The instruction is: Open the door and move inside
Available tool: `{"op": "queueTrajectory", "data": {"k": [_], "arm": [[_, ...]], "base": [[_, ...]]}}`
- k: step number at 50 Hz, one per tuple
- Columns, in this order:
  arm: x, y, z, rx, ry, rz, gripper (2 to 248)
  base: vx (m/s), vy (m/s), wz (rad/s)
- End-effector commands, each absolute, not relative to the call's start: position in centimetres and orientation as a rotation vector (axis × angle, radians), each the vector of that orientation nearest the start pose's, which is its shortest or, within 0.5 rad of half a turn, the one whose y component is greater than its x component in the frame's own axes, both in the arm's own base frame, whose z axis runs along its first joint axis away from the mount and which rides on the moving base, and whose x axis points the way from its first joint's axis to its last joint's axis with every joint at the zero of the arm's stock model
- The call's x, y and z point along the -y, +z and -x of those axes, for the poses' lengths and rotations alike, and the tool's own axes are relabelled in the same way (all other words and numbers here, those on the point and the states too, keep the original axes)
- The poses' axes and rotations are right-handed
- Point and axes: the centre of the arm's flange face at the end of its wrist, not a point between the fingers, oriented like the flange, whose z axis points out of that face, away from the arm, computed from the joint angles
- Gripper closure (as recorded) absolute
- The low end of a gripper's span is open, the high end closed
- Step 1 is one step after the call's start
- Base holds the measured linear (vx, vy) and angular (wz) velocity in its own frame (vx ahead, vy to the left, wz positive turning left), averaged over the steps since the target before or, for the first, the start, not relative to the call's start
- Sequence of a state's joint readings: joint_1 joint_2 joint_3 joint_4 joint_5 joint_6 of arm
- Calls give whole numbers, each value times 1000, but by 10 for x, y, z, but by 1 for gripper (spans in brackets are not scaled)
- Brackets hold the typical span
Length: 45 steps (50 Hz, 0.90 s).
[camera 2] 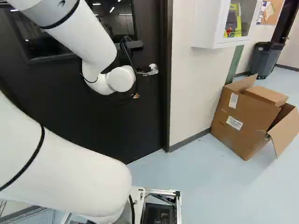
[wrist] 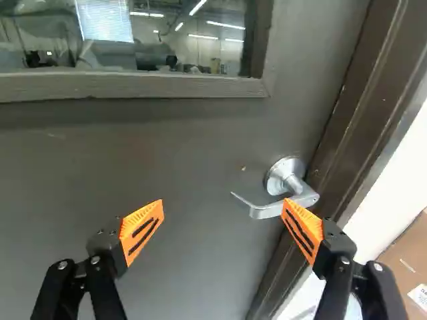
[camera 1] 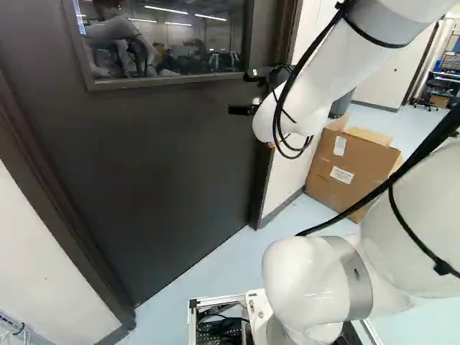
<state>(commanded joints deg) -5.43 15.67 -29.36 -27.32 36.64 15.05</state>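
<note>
The gripper (camera 1: pixel 252 126) is standing with jaws spread; the door's (wrist: pixel 193 153) lever handle (wrist: pixel 265 211) is projecting right of centre, ahead.

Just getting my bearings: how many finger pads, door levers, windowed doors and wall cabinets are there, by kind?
Orange ridged finger pads: 2
Silver metal door lever: 1
Dark grey windowed door: 1
White boxy wall cabinet: 1
Total: 5

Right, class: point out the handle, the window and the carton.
Handle (wrist: pixel 265 211): wrist view, on its lever.
Window (camera 1: pixel 169 37): left base view, on the glass.
Carton (camera 2: pixel 244 115): right base view, on its near side.
</note>
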Motion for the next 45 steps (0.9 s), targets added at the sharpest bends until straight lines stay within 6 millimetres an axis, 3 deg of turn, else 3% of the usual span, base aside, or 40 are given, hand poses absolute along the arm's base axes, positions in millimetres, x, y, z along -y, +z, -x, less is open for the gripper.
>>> {"op": "queueTrajectory", "data": {"k": [26,45], "arm": [[10,542,-394,410,-1969,2338,3],[10,526,-398,405,-1921,2369,3]], "base": [[0,0,0],[0,0,0]]}}
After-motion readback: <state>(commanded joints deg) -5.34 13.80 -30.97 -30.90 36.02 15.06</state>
